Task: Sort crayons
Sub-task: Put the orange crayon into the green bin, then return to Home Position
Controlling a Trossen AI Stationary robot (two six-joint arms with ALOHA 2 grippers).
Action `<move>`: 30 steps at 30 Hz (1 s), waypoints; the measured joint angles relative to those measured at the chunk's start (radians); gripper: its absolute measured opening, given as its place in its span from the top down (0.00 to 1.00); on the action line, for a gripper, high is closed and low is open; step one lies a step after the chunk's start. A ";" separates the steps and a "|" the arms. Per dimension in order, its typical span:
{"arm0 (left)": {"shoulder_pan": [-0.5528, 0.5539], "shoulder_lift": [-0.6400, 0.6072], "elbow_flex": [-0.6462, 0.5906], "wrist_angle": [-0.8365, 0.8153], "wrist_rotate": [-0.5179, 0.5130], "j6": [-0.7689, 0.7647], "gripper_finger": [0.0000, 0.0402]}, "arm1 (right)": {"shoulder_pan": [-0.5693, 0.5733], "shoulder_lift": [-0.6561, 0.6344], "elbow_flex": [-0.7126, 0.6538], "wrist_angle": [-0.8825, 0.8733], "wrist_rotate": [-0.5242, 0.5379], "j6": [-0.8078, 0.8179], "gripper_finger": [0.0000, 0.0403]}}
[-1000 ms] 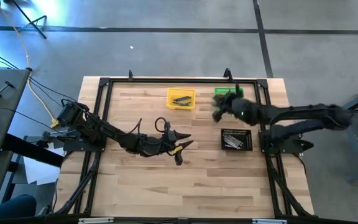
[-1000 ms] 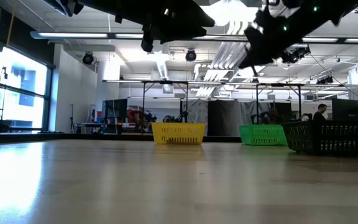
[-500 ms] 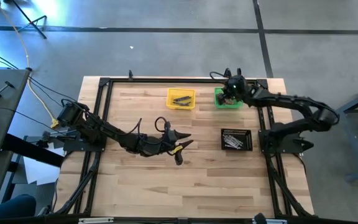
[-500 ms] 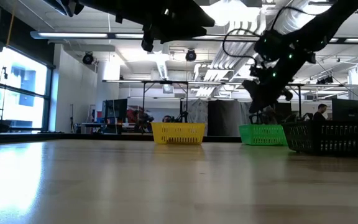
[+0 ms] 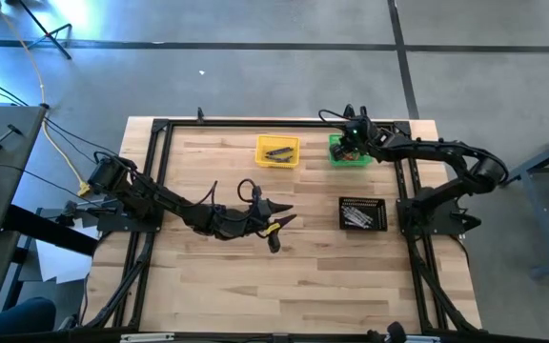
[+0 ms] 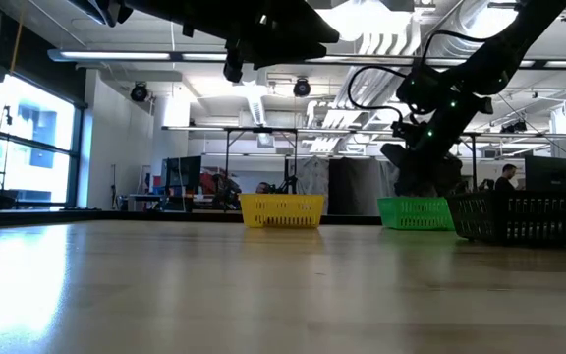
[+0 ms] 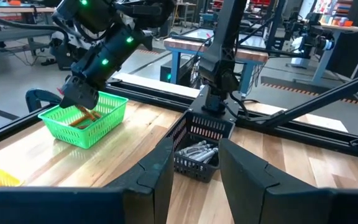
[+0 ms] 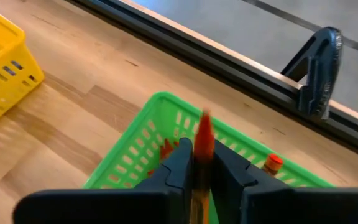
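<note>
From above, I see my right gripper [image 5: 349, 150] over the green bin [image 5: 337, 155]; the left gripper [image 5: 276, 225] waits mid-table, fingers apart, empty. Down low, the right arm dips into that bin. Right wrist: an orange crayon [image 8: 202, 138] stands between barely parted fingers (released or not, I cannot tell); more crayons [image 8: 272, 163] lie below.

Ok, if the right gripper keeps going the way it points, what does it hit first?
Probably the green bin: the right gripper, an orange crayon between its fingers, points down into it.
</note>
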 joint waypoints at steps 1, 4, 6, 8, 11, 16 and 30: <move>0.000 0.000 0.000 0.000 0.000 0.000 0.71 | 0.000 0.000 0.000 0.000 -0.008 0.004 0.88; 0.000 0.000 0.000 0.000 0.000 -0.001 0.71 | 0.000 0.000 0.000 0.000 -0.019 0.008 0.85; 0.000 0.000 0.000 0.000 0.000 0.000 0.71 | 0.000 0.000 0.000 0.000 -0.019 -0.001 0.83; 0.000 0.000 0.000 0.000 0.000 0.000 0.71 | 0.000 0.000 0.000 0.000 -0.019 -0.008 0.81; 0.000 0.000 0.000 0.001 -0.009 0.006 0.71 | 0.003 -0.009 0.000 -0.007 -0.056 -0.008 0.78; -0.001 0.000 -0.001 0.003 -0.063 0.020 0.71 | 0.060 -0.112 0.000 -0.038 -0.186 -0.016 0.77; -0.080 -0.076 -0.002 -0.154 -0.075 0.070 0.71 | 0.496 -0.597 -0.095 -0.155 -0.126 -0.023 0.78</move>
